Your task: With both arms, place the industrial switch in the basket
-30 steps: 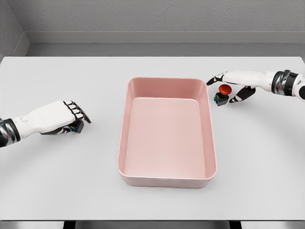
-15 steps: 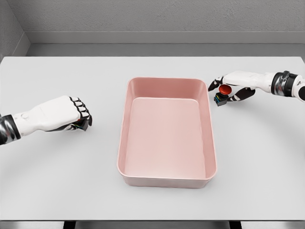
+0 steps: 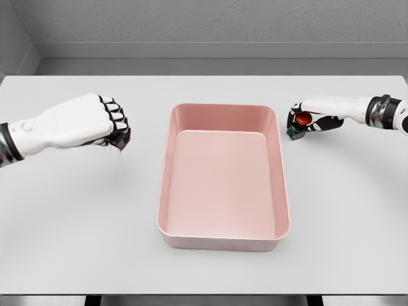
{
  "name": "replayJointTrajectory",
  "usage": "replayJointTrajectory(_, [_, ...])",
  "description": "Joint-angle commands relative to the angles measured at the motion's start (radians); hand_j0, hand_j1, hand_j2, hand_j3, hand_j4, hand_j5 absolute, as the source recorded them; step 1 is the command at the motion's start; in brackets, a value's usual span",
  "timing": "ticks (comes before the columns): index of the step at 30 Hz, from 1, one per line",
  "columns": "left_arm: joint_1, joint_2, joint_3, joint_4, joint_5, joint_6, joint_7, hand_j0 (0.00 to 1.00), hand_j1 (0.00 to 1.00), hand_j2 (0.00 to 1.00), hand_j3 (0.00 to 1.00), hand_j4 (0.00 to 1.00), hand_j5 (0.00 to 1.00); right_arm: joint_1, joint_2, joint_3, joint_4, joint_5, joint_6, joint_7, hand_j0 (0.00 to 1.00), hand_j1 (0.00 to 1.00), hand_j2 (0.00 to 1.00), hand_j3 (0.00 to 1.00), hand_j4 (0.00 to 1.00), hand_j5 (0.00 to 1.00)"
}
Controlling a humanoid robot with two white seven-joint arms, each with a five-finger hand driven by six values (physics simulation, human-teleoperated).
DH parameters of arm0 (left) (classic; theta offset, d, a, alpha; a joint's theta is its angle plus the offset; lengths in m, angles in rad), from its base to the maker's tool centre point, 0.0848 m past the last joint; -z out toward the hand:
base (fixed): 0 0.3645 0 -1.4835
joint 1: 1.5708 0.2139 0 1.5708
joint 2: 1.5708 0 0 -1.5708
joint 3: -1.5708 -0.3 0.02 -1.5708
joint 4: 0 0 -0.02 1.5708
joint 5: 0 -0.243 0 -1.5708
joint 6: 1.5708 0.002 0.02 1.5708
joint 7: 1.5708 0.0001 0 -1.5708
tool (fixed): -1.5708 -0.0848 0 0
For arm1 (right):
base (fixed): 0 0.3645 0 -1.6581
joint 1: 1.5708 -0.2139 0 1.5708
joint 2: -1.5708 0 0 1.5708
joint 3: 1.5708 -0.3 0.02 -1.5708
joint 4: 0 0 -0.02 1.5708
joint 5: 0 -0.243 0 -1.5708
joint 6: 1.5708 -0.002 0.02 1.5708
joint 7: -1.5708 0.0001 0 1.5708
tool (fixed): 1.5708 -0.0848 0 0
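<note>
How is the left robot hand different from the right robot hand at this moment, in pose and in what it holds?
The left robot hand is a closed fist hiding whatever it holds; the right robot hand wraps fingers around an industrial switch whose red button shows. The left robot hand looks raised above the table, while the right robot hand looks low, near it. The right one is close beside the pink basket; the left one stands farther off. Both are white with dark fingers.

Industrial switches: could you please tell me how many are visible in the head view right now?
1 is plainly visible: the red-capped industrial switch in the right hand, right of the pink basket. The left hand is curled as if around something; a second may be hidden there.
</note>
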Motion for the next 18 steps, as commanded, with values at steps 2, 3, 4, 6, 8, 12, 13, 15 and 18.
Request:
replayJointTrajectory(2, [-0.009,-0.023,-0.007,-0.003,0.012,0.001,0.0,0.34,0.34,0.34,0.34,0.34,0.34,0.0,-0.004,-0.004,0.0,0.001,0.001,0.0,0.48,0.48,0.48,0.48,0.48,0.48])
replayJointTrajectory(3, [-0.011,-0.033,-0.007,-0.003,0.012,0.001,0.0,0.34,0.34,0.34,0.34,0.34,0.34,0.0,-0.004,-0.005,-0.001,0.001,0.001,0.0,0.48,0.48,0.48,0.48,0.48,0.48])
replayJointTrajectory(4, [-0.018,-0.04,-0.01,-0.003,0.012,0.001,0.0,0.34,0.34,0.34,0.34,0.34,0.34,0.0,-0.006,-0.007,-0.001,0.001,0.001,0.003,0.48,0.48,0.48,0.48,0.48,0.48])
replayJointTrajectory(6, [-0.022,-0.054,-0.01,-0.003,0.012,0.001,0.0,0.34,0.34,0.34,0.34,0.34,0.34,-0.003,-0.007,-0.008,-0.003,0.001,0.001,0.009,0.48,0.48,0.48,0.48,0.48,0.48])
replayJointTrajectory(8, [-0.031,-0.072,-0.01,-0.003,0.012,0.001,0.0,0.34,0.34,0.34,0.34,0.34,0.34,-0.015,-0.007,-0.008,-0.007,0.001,0.001,0.011,0.48,0.48,0.48,0.48,0.48,0.48])
replayJointTrajectory(12, [-0.048,-0.105,-0.015,-0.003,0.012,0.001,0.0,0.34,0.34,0.34,0.34,0.34,0.34,-0.025,-0.017,-0.008,-0.012,0.001,0.001,0.023,0.47,0.47,0.47,0.47,0.47,0.47])
replayJointTrajectory(13, [-0.061,-0.109,-0.03,-0.003,0.012,0.001,0.0,0.34,0.34,0.34,0.34,0.34,0.34,-0.026,-0.017,-0.008,-0.013,0.001,0.001,0.025,0.47,0.47,0.47,0.47,0.47,0.47])
replayJointTrajectory(15, [-0.081,-0.131,-0.052,-0.003,0.012,0.001,-0.001,0.34,0.34,0.34,0.34,0.34,0.34,-0.028,-0.018,-0.008,-0.021,0.001,0.001,0.026,0.47,0.47,0.47,0.47,0.47,0.47])
replayJointTrajectory(18, [-0.103,-0.148,-0.079,-0.003,0.012,0.001,-0.003,0.34,0.34,0.34,0.34,0.34,0.34,-0.041,-0.018,-0.008,-0.026,0.001,0.001,0.04,0.45,0.45,0.45,0.45,0.45,0.45])
